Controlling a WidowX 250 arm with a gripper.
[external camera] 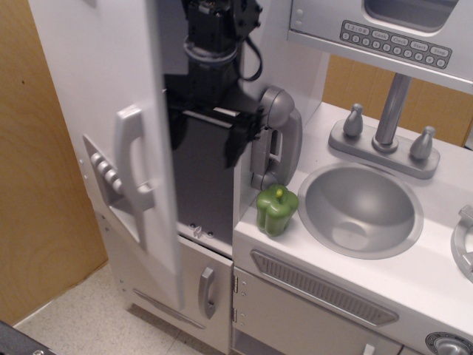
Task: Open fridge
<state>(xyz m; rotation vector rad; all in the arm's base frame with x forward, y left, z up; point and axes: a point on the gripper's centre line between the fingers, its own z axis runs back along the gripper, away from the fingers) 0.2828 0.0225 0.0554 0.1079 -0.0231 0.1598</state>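
Observation:
The fridge is the tall white cabinet at the left. Its large door (96, 96) stands partly open, swung toward the camera. The door carries a long grey vertical handle (131, 159) and a grey button panel (103, 174). The dark inside shows through the gap (203, 200). My black gripper (207, 139) hangs from above inside this gap, just behind the door's free edge. Its fingers are spread wide and hold nothing. The left finger (177, 127) is at the door's inner edge; I cannot tell whether it touches. The right finger (236, 144) is near the cabinet's side wall.
A green toy pepper (277, 209) sits on the counter by the round sink (355, 229). A grey toy phone (278, 137) hangs on the wall beside the gap. There is a faucet (388, 111), a microwave keypad (395, 38), a smaller lower door (207, 292), and a wooden wall (37, 222) at left.

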